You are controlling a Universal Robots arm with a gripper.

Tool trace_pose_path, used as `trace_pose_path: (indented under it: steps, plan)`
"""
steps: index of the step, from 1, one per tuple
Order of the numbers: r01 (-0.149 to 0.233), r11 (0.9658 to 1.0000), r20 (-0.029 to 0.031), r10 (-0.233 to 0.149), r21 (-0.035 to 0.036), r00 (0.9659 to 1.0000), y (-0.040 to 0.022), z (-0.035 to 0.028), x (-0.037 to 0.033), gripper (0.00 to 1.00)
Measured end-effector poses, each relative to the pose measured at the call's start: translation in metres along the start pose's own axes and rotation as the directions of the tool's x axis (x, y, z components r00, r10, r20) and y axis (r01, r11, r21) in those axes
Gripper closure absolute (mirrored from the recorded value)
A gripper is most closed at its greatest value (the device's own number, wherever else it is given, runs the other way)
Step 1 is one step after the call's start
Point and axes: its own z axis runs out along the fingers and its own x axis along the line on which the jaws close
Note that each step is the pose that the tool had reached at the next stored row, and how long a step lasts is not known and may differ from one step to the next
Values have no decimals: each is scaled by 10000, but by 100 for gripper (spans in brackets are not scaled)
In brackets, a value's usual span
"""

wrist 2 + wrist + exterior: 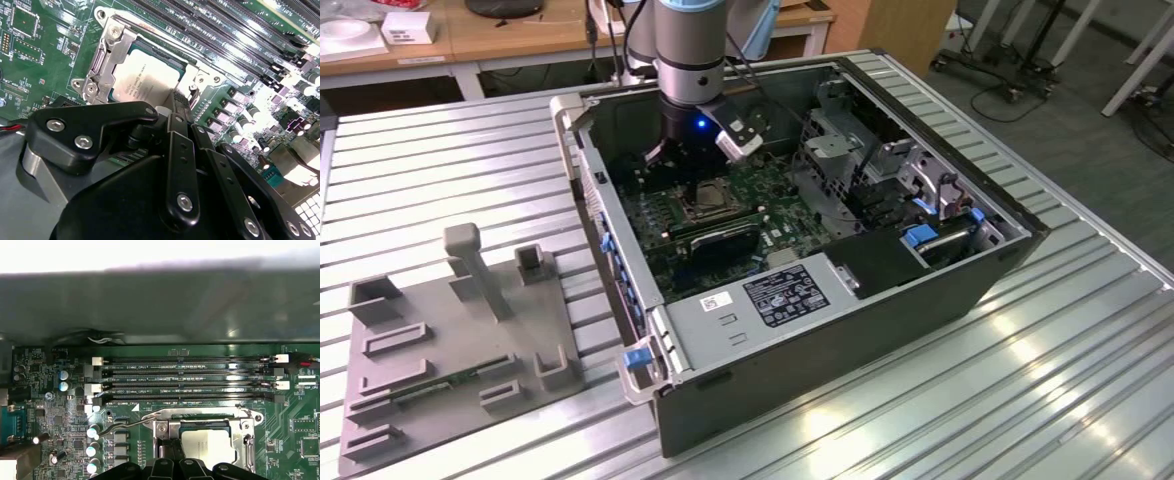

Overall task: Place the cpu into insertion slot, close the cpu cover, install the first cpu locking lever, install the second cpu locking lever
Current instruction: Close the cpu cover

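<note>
Inside the open computer case [854, 330], the cpu [145, 80] lies flat in the insertion slot [708, 198] on the green motherboard [45, 55]. Its silvery-beige top [210, 446] shows through the cut-out of the cpu cover [107, 55], which lies down over it. A thin metal locking lever [120, 425] sticks out sideways from the socket frame [161, 430], unlatched. My gripper [176, 100] is shut and holds nothing. Its black fingertips sit at the socket's edge, just beside the chip. The exterior view has my gripper [698, 165] directly above the socket.
Long black memory slots [190, 380] run beside the socket, with the case wall [160, 305] beyond them. Capacitors [92, 432] stand near the lever. A drive cage [854, 150] and a power supply [787, 292] crowd the case. A grey fixture plate [454, 350] lies at the exterior view's left.
</note>
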Motion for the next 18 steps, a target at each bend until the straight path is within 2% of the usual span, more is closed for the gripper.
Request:
trace_pose_path:
  steps: [4, 8, 18]
  plan:
    - [-1, 10000, 1, 1, -1, 10000, 0, 1, 1, 89]
    - [-1, 10000, 30, 1, 4, 10000, -1, 16, 4, 89]
    - [-1, 10000, 37, 1, 1, 10000, -1, 26, 6, 89]
